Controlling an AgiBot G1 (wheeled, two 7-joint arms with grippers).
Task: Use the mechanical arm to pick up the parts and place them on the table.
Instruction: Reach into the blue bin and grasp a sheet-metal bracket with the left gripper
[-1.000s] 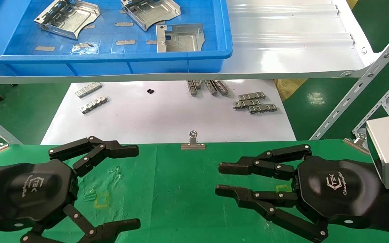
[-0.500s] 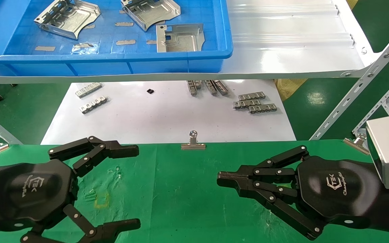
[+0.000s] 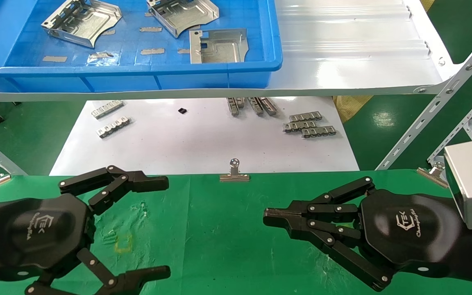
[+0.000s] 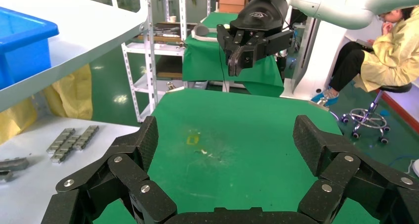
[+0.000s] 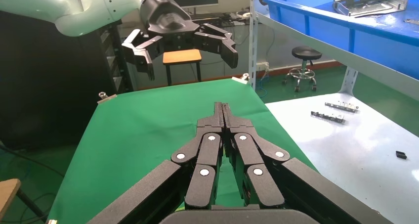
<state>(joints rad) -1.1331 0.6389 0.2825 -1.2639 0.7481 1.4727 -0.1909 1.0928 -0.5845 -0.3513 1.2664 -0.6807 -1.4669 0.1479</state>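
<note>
Your right gripper (image 3: 268, 216) hangs over the green bench (image 3: 219, 229), jaws pressed together on nothing; left gripper (image 3: 160, 223) alongside, jaws spread. Three parts (image 3: 218, 45) lie in the blue bin (image 3: 137, 78) on the white shelf (image 3: 355, 61), seemingly untouched

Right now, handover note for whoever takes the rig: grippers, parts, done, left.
Left gripper: open, empty, hovering over the left side of the table.
Right gripper: shut on nothing, fingers pressed together, over the table's right side.
Parts: three silver plates, all in the blue bin on the white shelf: left part, middle part, right part.
Done: nothing placed; no part on the green cloth.
Left: all three parts to pick and set on the table. The small grey strips on the white sheet are not part of the job.
</note>
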